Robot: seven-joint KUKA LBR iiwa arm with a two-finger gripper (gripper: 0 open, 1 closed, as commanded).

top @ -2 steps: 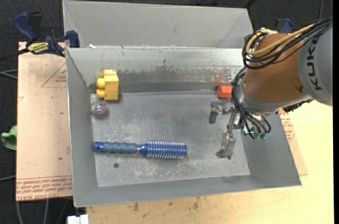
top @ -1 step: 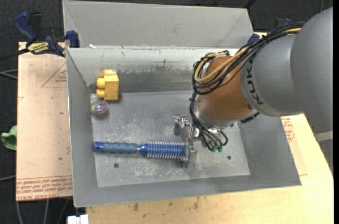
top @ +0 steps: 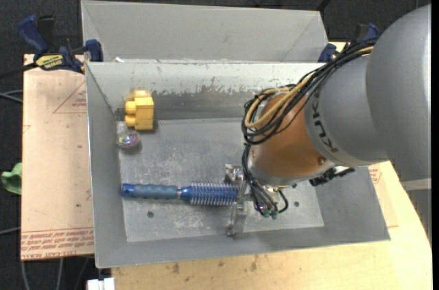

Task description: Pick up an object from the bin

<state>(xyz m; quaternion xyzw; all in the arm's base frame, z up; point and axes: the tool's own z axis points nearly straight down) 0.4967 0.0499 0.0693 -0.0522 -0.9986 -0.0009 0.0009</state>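
Gripper point(top: 236, 213) low at the bristle end of a blue hairbrush point(top: 182, 193).
The hairbrush lies flat on the bin point(top: 309, 213) floor, handle pointing away from the gripper, whose grip state cannot be told; beyond the handle sit a clear trinket point(top: 127, 138), then a yellow block point(top: 139, 110).

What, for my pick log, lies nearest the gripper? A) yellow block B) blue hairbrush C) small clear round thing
B: the gripper is at the bristle end of the blue hairbrush; the yellow block and the small clear round thing lie well off to the left.
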